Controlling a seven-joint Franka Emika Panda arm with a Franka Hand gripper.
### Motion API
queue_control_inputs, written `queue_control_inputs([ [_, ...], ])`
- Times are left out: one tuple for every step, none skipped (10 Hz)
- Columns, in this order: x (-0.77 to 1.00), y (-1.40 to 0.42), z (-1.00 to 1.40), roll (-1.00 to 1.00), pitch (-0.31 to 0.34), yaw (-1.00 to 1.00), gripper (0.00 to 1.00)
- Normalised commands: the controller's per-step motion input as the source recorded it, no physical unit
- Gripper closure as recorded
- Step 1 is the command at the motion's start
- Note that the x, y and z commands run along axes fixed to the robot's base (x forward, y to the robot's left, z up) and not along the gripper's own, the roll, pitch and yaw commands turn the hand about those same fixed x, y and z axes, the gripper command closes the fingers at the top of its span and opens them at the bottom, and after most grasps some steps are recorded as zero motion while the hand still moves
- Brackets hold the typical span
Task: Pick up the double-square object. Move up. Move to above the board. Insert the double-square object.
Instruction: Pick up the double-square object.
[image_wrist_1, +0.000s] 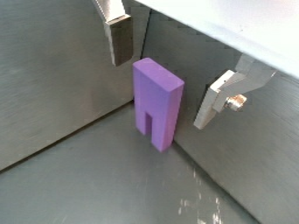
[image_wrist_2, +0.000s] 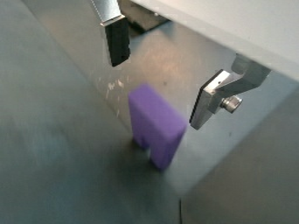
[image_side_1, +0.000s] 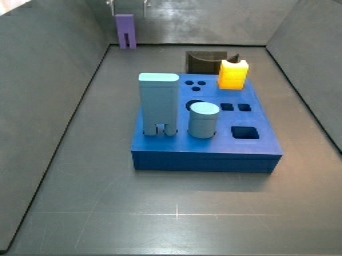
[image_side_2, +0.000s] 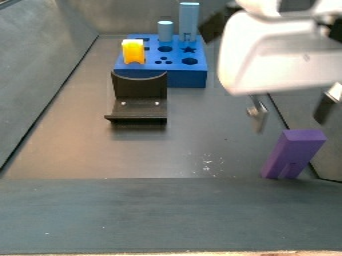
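The gripper, flat silver fingers spread wide and empty, hangs above the double-square object, a smooth purple block upright on grey floor at the board's eleven o'clock.

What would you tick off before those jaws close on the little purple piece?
1. Gripper open: ok. The fingers stand apart in both wrist views.
2. Double-square object lined up between the fingers: ok in a wrist view, though it sits below the fingertips, so the gripper likely needs to descend.
3. Piece upright on the floor, prongs down: ok.
4. Nothing crowding the piece: not ok, the walls are close. The board and the dark open box stand well away.
5. Matching free hole in the board: cannot tell. Several dark holes show, but which fits is unclear.
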Motion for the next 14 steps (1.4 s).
queue_control_inputs([
  [-0.24, 0.13, -0.06, -0.01, -0.083, 0.00, 0.00],
  [-0.10, 0.07, -0.12, -0.05, -0.034, 0.00, 0.00],
  [0.04, 0.18, -0.28, -0.04, 0.000, 0.00, 0.00],
  [0.33, 0.15, -0.33, -0.04, 0.000, 0.00, 0.00],
  [0.58, 0.19, -0.36, -0.14, 0.051, -0.03, 0.00],
  [0.35, 0.23, -0.33, -0.33, 0.000, -0.06, 0.00],
  [0.16, 0.01, -0.23, -0.26, 0.000, -0.08, 0.00],
  [0.05, 0.03, 0.00, -0.05, 0.074, -0.02, 0.00],
  [0.00, 0.03, 0.00, -0.02, 0.000, 0.00, 0.00],
  [0.00, -0.04, -0.12, -0.12, -0.051, -0.03, 0.00],
  [-0.04, 0.00, -0.07, -0.39, -0.166, -0.05, 0.00],
  [-0.07, 0.02, 0.00, -0.28, -0.131, -0.06, 0.00],
  [-0.13, 0.12, 0.00, -0.26, -0.206, -0.22, 0.00],
  [-0.14, 0.13, -0.05, -0.26, -0.197, -0.26, 0.00],
])
